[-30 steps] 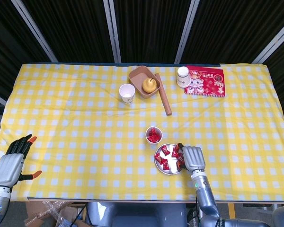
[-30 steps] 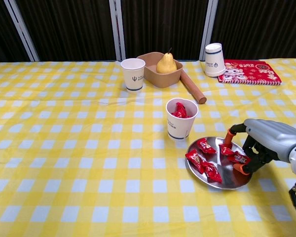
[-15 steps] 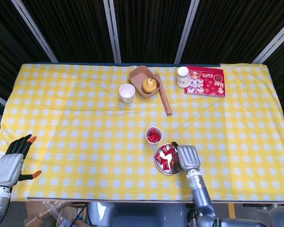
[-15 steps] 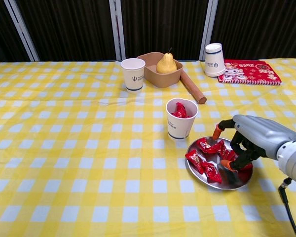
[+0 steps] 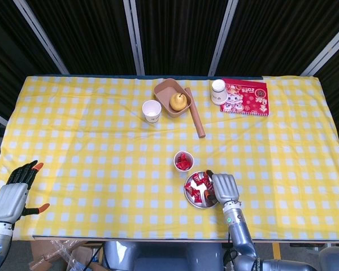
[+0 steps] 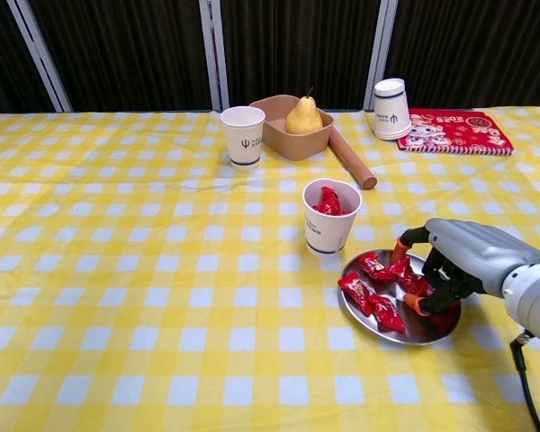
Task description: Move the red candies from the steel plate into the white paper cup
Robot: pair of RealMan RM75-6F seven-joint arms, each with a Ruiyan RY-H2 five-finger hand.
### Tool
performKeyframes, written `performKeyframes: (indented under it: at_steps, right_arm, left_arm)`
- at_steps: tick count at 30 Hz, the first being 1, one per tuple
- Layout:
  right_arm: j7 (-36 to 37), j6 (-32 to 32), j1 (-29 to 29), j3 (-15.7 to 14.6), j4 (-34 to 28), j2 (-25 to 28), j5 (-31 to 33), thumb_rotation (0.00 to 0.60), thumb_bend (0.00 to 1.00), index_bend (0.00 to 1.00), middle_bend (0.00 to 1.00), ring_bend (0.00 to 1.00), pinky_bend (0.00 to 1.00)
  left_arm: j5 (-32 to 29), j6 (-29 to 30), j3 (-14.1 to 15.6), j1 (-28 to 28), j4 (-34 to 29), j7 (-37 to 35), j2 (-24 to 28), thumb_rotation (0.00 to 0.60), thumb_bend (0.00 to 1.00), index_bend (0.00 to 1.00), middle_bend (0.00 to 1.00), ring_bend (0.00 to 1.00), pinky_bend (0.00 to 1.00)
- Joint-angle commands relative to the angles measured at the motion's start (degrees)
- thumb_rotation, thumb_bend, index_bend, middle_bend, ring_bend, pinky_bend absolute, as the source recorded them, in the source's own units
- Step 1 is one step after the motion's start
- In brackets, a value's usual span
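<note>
While the right hand [image 6: 454, 261] curls over the round steel plate [image 6: 422, 331], its fingers closing around red wrapped candies [image 6: 374, 300], a firm pinch on one wrapper should precede lifting toward the white paper cup [image 6: 329, 216] just beside; the left hand [image 5: 12, 195] rests open and empty.

A table [image 5: 73, 130] covered in a yellow-and-white checked cloth [image 6: 117, 270] stands before dark pleated curtains [image 6: 117, 54] crossed by pale upright bars [image 6: 211, 54]. The light is even.
</note>
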Motion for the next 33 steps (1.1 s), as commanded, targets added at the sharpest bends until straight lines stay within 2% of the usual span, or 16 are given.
performKeyframes:
  at_steps: [1, 4, 10, 19, 33]
  right_arm:
    - [0.2, -0.1, -0.1, 0.0, 0.0, 0.1, 0.0, 0.600, 0.40, 0.45, 0.87, 0.97, 1.00]
    - [0.4, -0.1, -0.3, 0.0, -0.1, 0.2, -0.1, 0.600, 0.47, 0.48, 0.87, 0.97, 1.00]
    - [0.6, -0.3, -0.6, -0.1, -0.3, 0.4, -0.4, 0.600, 0.52, 0.50, 0.87, 0.97, 1.00]
    - [1.0, 0.1, -1.2, -0.3, -1.5, 1.3, -1.4, 0.600, 0.52, 0.51, 0.87, 0.97, 1.00]
    - [1.5, 2.1, -1.8, 0.6, -9.1, 5.4, -4.4, 0.600, 0.52, 0.51, 0.87, 0.97, 1.00]
  left_arm:
    - [0.0, 0.0, 0.0, 0.0, 0.0, 0.0, 0.0, 0.600, 0.00, 0.00, 0.00, 0.00, 0.00]
    - [0.0, -0.1, 0.0, 0.0, 0.0, 0.0, 0.0, 0.600, 0.00, 0.00, 0.00, 0.00, 0.00]
    - [0.1, 0.0, 0.1, 0.0, 0.0, -0.1, 0.0, 0.600, 0.00, 0.00, 0.00, 0.00, 0.00]
    - [0.4, 0.1, 0.1, 0.1, 0.0, -0.3, 0.0, 0.600, 0.00, 0.00, 0.00, 0.00, 0.00]
    - [0.7, 0.4, 0.1, 0.1, 0.0, -0.4, 0.0, 0.600, 0.00, 0.00, 0.00, 0.00, 0.00]
